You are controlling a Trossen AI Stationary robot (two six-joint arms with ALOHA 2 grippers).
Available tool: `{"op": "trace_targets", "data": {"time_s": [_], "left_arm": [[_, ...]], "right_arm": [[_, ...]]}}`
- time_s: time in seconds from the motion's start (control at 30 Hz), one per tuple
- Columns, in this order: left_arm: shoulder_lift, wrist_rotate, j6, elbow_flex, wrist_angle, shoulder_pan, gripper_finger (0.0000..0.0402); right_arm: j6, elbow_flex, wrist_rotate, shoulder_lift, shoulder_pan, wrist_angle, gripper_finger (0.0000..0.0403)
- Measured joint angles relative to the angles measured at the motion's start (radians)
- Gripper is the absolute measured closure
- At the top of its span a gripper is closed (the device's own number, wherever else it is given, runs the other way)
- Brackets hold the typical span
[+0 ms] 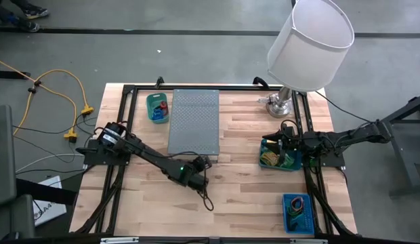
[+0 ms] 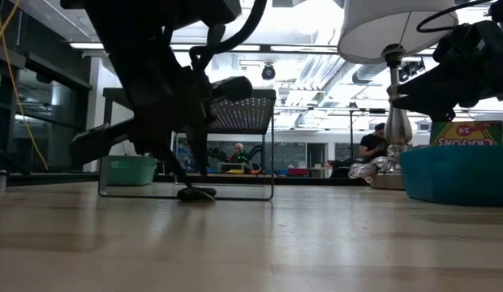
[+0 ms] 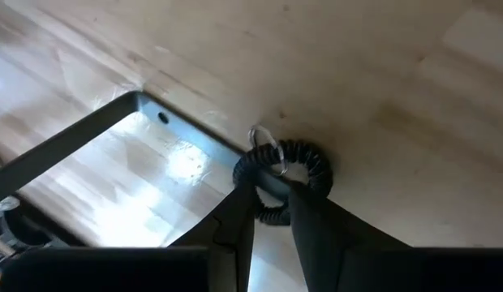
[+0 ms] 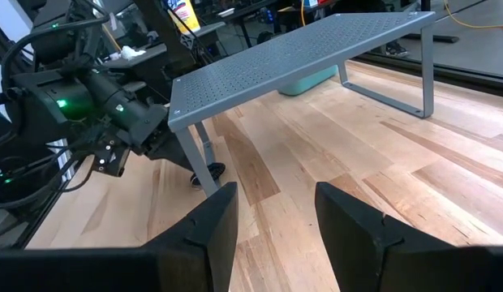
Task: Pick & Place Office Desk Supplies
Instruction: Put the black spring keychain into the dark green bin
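Black and coiled, the cord loop [image 3: 285, 172] lies on the wooden table [image 1: 244, 196] at the near foot of the grey stand [image 1: 194, 120], and we judge the task well along but not finished: supplies already sit in the teal bin [image 1: 158, 108] beside the stand, in the teal tray [image 1: 278, 157] under the right arm, and in the blue tray [image 1: 297, 211] at the near right corner, while this loop is not yet put away. We see the left gripper [image 3: 273, 212] reaching low across the table to the stand's corner, its fingers narrowed around the coil's near edge, which shows in the slim gap between them; whether they grip it firmly or merely straddle it we cannot tell, since the coil rests on the wood. Our right gripper [image 4: 269, 212] hangs over the teal tray, fingers apart and empty, pointing toward the stand.
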Motion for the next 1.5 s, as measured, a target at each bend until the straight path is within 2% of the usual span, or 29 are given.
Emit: {"op": "trace_targets", "data": {"time_s": [0.2, 1.13, 1.5], "left_arm": [[0.0, 0.04, -0.028, 0.0, 0.0, -0.002, 0.0328], [0.0, 0.041, -0.168, -0.001, -0.027, -0.157, 0.0328], [0.0, 0.025, -0.197, -0.001, -0.054, -0.17, 0.0328]], "right_arm": [[0.0, 0.0, 0.0, 0.0, 0.0, 0.0, 0.025], [0.0, 0.0, 0.0, 0.0, 0.0, 0.0, 0.025], [0.0, 0.0, 0.0, 0.0, 0.0, 0.0, 0.025]]}}
